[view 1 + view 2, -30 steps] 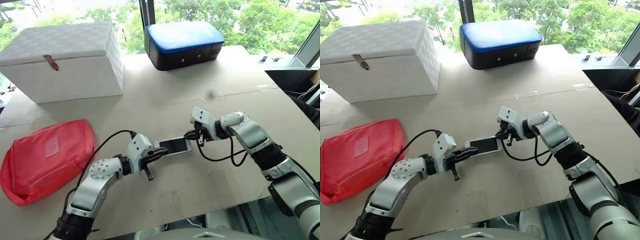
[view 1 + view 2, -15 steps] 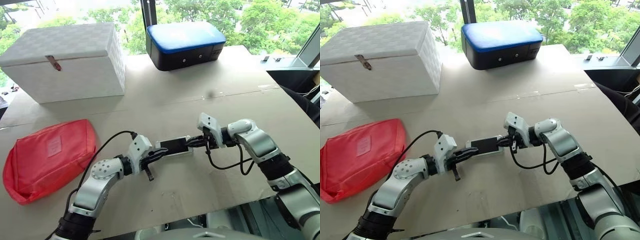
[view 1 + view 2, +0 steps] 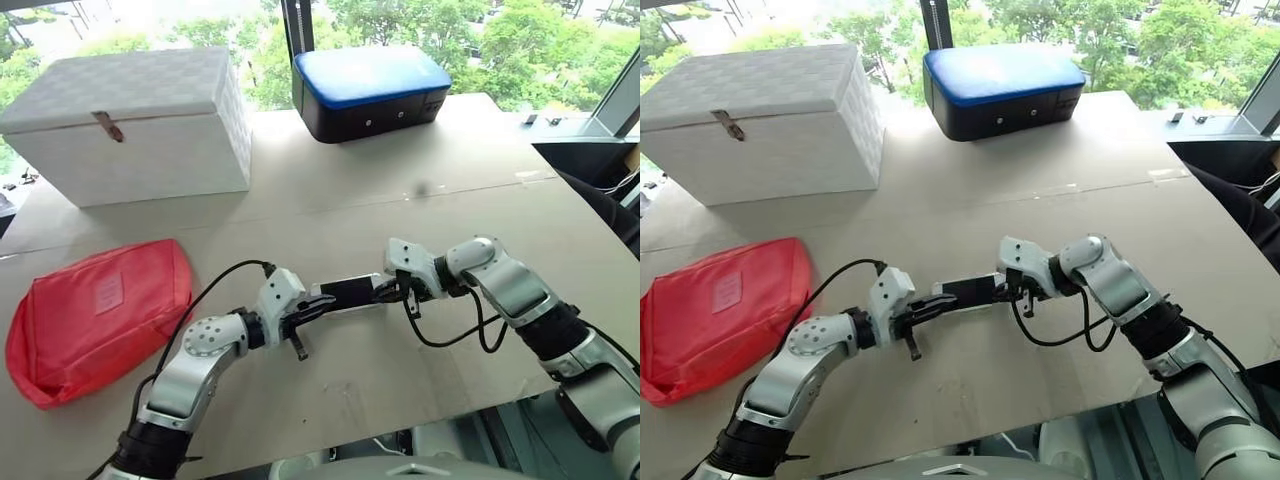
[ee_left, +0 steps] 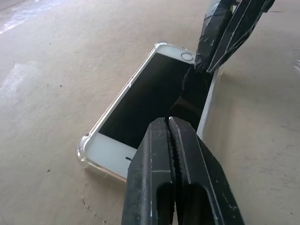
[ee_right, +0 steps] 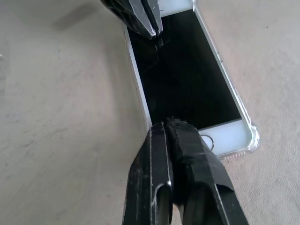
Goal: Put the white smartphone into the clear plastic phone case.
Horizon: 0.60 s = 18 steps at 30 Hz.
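Now the white smartphone with black screen (image 4: 154, 101) is seen lying flat on the tan cardboard-covered table (image 3: 420, 140), near its front middle, set within the clear plastic phone case (image 4: 85, 149), whose glinting rim and bumper corners wrap its edges (whether every edge is fully seated cannot be told). The left gripper (image 4: 171, 136) is closed, nothing pinched betw. its black fingers, tips over one end of the phone. The right gripper (image 5: 164, 136) is likewise shut and empty, tips at the opposite end by the home button. Closed tips at both ends are prob. meant as pressing points: one end is steadied while the other is pushed down into the rim.

Around: a red soft fabric pouch (image 3: 95, 310) well apart to the left, a white woven lidded box (image 3: 130, 120) at the back left, a black box w/ blue padded top (image 3: 368, 88) at the back. Nothing is placed near enough to obstruct; only the right arm's black cable (image 3: 445, 335) hangs close to the phone.
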Each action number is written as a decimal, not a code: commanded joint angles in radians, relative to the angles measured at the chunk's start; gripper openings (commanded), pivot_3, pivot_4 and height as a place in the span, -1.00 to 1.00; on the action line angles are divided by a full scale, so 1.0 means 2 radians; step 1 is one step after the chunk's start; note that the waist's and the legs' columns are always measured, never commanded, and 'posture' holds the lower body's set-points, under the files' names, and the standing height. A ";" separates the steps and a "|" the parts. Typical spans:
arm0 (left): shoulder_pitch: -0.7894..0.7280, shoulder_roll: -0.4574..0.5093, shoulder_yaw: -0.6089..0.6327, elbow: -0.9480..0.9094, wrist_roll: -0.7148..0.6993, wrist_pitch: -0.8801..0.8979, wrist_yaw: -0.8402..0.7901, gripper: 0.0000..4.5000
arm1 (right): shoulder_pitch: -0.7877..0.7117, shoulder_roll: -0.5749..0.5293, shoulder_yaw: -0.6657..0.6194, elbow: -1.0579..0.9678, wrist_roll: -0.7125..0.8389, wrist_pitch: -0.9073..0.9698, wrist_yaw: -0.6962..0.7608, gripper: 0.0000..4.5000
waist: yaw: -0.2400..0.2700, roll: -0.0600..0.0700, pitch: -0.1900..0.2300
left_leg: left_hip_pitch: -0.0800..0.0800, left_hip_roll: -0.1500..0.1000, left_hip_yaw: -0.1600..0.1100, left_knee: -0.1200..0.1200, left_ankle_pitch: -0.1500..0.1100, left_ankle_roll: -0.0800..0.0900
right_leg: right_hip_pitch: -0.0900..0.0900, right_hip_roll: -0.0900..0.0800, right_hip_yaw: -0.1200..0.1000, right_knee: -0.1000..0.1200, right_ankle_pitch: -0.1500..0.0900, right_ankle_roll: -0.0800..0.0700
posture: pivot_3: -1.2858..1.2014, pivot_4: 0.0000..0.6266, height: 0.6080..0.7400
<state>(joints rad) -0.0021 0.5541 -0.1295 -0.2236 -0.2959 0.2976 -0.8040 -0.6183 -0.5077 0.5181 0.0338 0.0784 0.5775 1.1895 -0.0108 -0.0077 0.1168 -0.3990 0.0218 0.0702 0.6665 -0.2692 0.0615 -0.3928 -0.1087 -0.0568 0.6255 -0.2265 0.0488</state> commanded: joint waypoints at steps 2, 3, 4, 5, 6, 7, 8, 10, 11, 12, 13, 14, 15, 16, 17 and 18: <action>0.001 0.002 -0.007 0.008 0.010 0.014 0.001 -0.96 | 0.037 -0.013 0.045 0.051 -0.035 0.023 -0.003 -1.00 | 0.000 0.000 -0.001 | 0.000 0.000 0.000 0.000 0.000 0.000 | 0.000 -0.002 0.000 0.000 0.000 0.000 | 0.03 -0.52 0.91; 0.001 0.001 -0.007 0.008 0.011 0.013 0.002 -0.96 | 0.040 -0.008 0.036 0.051 -0.033 0.022 -0.016 -1.00 | 0.000 0.000 -0.001 | 0.000 0.000 0.000 0.000 0.000 0.000 | 0.000 -0.003 -0.003 0.000 0.000 0.000 | 0.03 -0.52 0.91; 0.001 0.001 -0.007 0.009 0.011 0.012 0.002 -0.96 | 0.042 -0.004 0.029 0.051 -0.032 0.022 -0.026 -1.00 | 0.000 0.000 -0.002 | 0.000 0.000 0.000 0.000 0.000 0.000 | 0.000 -0.004 -0.004 0.000 0.000 0.000 | 0.03 -0.52 0.91; 0.001 -0.002 -0.004 0.010 0.014 0.001 0.004 -0.96 | 0.046 0.012 0.003 0.052 -0.022 0.004 -0.049 -1.00 | 0.000 0.000 -0.002 | 0.000 0.000 0.000 0.000 0.000 0.000 | 0.000 -0.005 -0.005 0.000 0.000 0.000 | 0.03 -0.52 0.91; 0.002 -0.005 -0.001 0.012 0.014 -0.011 0.006 -0.96 | 0.050 0.026 -0.023 0.052 -0.012 -0.021 -0.070 -1.00 | 0.000 -0.001 -0.002 | 0.000 0.000 0.000 0.000 0.000 0.000 | 0.000 -0.006 -0.007 0.000 0.000 0.000 | 0.03 -0.52 0.91; 0.002 -0.012 0.006 0.010 0.006 -0.019 0.006 -0.96 | 0.056 0.043 -0.055 0.043 0.005 -0.039 -0.090 -1.00 | 0.000 0.000 -0.002 | 0.000 0.000 0.000 0.000 0.000 0.000 | 0.000 -0.007 -0.008 0.000 0.000 0.000 | 0.03 -0.52 0.91; 0.003 -0.023 0.018 0.005 -0.005 -0.032 0.011 -0.96 | 0.063 0.060 -0.090 0.026 0.029 -0.052 -0.103 -1.00 | 0.000 -0.001 -0.001 | 0.000 0.000 0.000 0.000 0.000 0.000 | 0.000 -0.008 -0.009 0.000 0.000 0.000 | 0.03 -0.52 0.91; 0.003 -0.053 0.049 -0.010 -0.035 -0.047 0.029 -0.96 | 0.080 0.091 -0.151 -0.016 0.082 -0.072 -0.114 -1.00 | 0.000 -0.001 0.005 | 0.000 0.000 0.000 0.000 0.000 0.000 | 0.000 -0.008 -0.010 0.000 0.000 0.000 | 0.03 -0.52 0.91; 0.001 -0.068 0.065 -0.013 -0.045 -0.050 0.044 -0.96 | 0.084 0.099 -0.170 -0.031 0.091 -0.075 -0.129 -1.00 | 0.000 0.000 0.008 | -0.002 0.000 0.000 0.000 0.000 0.000 | -0.002 -0.008 -0.010 0.000 0.000 0.000 | 0.03 -0.52 0.91; -0.001 -0.078 0.080 -0.015 -0.055 -0.052 0.052 -0.96 | 0.084 0.106 -0.187 -0.042 0.104 -0.066 -0.141 -1.00 | 0.000 0.000 0.008 | -0.004 0.000 0.000 0.000 0.000 0.000 | -0.004 -0.008 -0.011 0.000 0.000 0.000 | 0.03 -0.52 0.91; -0.004 -0.085 0.091 -0.015 -0.062 -0.056 0.057 -0.96 | 0.082 0.113 -0.203 -0.047 0.113 -0.059 -0.155 -1.00 | 0.000 0.000 0.009 | -0.008 0.000 0.000 0.000 0.001 0.000 | -0.007 -0.008 -0.011 0.000 0.001 0.002 | 0.03 -0.52 0.91; -0.010 -0.095 0.106 -0.014 -0.073 -0.058 0.066 -0.96 | 0.079 0.120 -0.218 -0.049 0.111 -0.061 -0.183 -1.00 | 0.000 0.000 0.009 | -0.010 0.000 0.000 0.001 0.003 -0.001 | -0.008 -0.008 -0.011 0.001 0.002 0.002 | 0.03 -0.52 0.91; -0.017 -0.106 0.121 -0.013 -0.088 -0.055 0.077 -1.00 | 0.077 0.125 -0.229 -0.050 0.109 -0.065 -0.204 -0.75 | 0.000 0.000 0.009 | -0.011 0.000 0.000 0.001 0.004 -0.002 | -0.008 -0.007 -0.013 0.001 0.002 0.002 | 0.03 -0.52 0.91; -0.024 -0.113 0.132 -0.013 -0.098 -0.053 0.085 -0.88 | 0.077 0.126 -0.235 -0.051 0.105 -0.072 -0.216 -0.62 | 0.001 0.000 0.009 | -0.011 0.000 0.000 0.001 0.004 -0.002 | -0.008 -0.007 -0.015 0.000 0.002 0.002 | 0.03 -0.52 0.91; -0.032 -0.117 0.141 -0.011 -0.095 -0.065 0.091 -0.76 | 0.078 0.123 -0.237 -0.054 0.099 -0.081 -0.224 -0.42 | 0.001 0.000 0.009 | -0.011 0.000 0.000 0.001 0.004 -0.002 | -0.008 -0.006 -0.015 0.000 0.002 0.002 | 0.03 -0.52 0.91; -0.041 -0.120 0.147 -0.010 -0.092 -0.073 0.097 -0.63 | 0.080 0.121 -0.240 -0.057 0.097 -0.086 -0.228 -0.20 | 0.002 0.000 0.009 | -0.011 -0.001 0.000 0.001 0.004 -0.002 | -0.008 -0.005 -0.016 0.000 0.002 0.002 | 0.03 -0.52 0.91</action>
<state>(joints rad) -0.0677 0.3172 0.1293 -0.2166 -0.4640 0.1904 -0.6315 -0.4612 -0.2667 0.0540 -0.0403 0.2727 0.4352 0.7591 -0.0075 -0.0082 0.1351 -0.4213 0.0202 0.0704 0.6676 -0.2617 0.0585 -0.4086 -0.1178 -0.0888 0.6243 -0.2227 0.0532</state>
